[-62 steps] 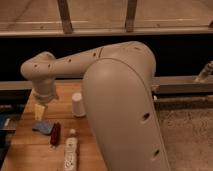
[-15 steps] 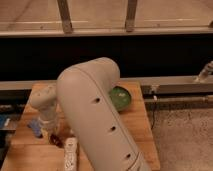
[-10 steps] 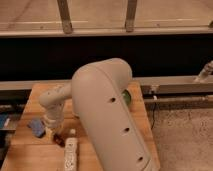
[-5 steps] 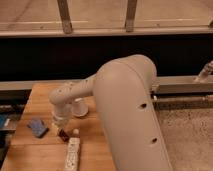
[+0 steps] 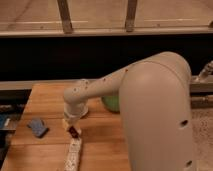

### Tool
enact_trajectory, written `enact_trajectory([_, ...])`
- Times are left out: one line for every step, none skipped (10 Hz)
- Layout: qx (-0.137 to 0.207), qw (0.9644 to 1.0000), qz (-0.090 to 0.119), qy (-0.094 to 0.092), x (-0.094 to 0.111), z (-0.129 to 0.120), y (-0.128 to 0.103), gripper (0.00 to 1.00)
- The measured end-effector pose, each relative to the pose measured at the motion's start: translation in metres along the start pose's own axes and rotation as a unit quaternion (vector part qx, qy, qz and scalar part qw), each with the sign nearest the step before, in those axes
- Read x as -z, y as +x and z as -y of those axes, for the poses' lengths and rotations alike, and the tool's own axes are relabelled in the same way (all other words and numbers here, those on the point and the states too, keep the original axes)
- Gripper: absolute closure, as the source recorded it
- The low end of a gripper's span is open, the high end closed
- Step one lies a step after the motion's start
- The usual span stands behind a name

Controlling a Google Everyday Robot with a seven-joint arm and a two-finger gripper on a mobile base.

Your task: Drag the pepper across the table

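Claw (image 5: 71, 125): low over the tabletop (image 5: 47, 97), tip on the pepper (image 5: 74, 132); opening and hold cannot be told. Pepper: at the claw's tip, just beyond the power strip (image 5: 72, 155); long axis indistinct.

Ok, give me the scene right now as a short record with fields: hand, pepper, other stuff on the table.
hand: low over the table, at the end of the arm, tip on the pepper; opening and hold cannot be told
pepper: dark red, at the hand's tip, just beyond the power strip's far end
power strip: white, lying lengthwise near the front edge
blue cloth: left of the hand, apart from it
green bowl: partly hidden behind the arm
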Motion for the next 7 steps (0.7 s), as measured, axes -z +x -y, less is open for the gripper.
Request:
enact_trajectory([-0.013,0.9999,0.005,0.004,0.006,0.006,0.008,1.00])
enact_trajectory([-0.030,0.9995,0.010,0.006,0.012,0.016,0.021,1.00])
enact_trajectory([-0.051,0.9986,0.013,0.006,0.016,0.029,0.038,1.00])
enact_trajectory([-0.061,0.9980,0.013,0.004,0.017,0.034,0.046,1.00])
enact_trajectory([-0.073,0.9972,0.014,0.001,0.016,0.041,0.056,1.00])
enact_trajectory([-0.084,0.9963,0.020,-0.006,0.015,0.047,0.067,1.00])
enact_trajectory([-0.094,0.9952,0.025,-0.012,0.014,0.055,0.077,1.00])
